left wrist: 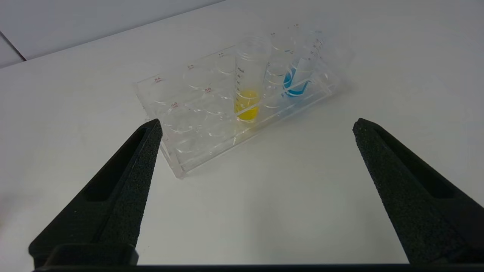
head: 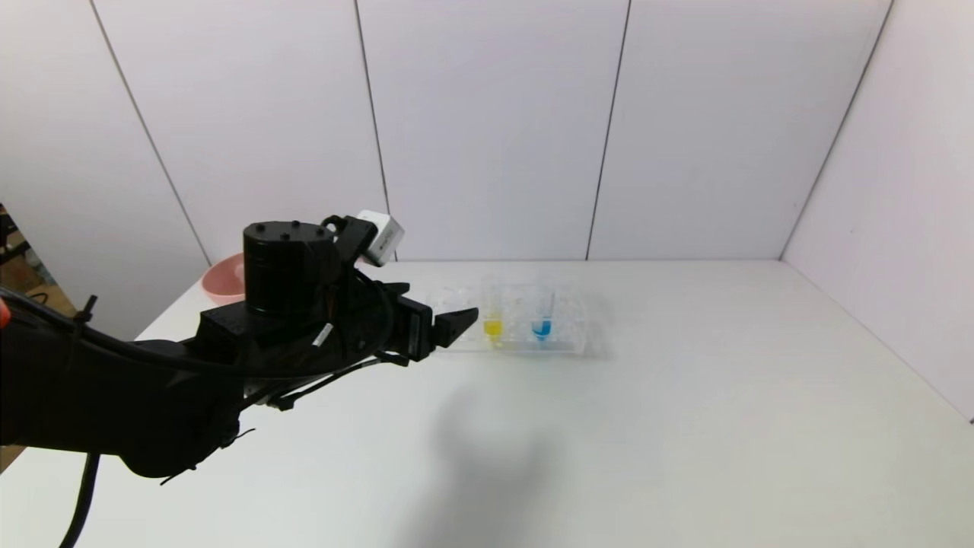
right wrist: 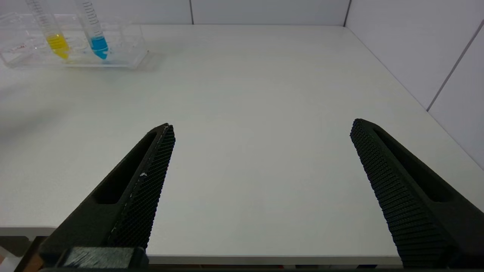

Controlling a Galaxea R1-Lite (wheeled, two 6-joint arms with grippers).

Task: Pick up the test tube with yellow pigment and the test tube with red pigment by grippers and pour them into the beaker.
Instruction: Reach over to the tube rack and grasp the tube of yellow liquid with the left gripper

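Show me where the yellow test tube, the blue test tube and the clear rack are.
test tube with yellow pigment (left wrist: 247, 107), left wrist view, on the yellow liquid in its tip.
test tube with blue liquid (right wrist: 100, 44), right wrist view, on the blue liquid.
clear tube rack (left wrist: 189, 151), left wrist view, on an empty near corner.

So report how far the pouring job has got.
Nothing looks done: the yellow tube stands in the clear rack beside the blue tube. No red tube or beaker shows in any view. In hand: the left gripper, open and empty, is raised short of the rack, facing the yellow tube. The right gripper is open over the bare table. Both picks and pours remain.
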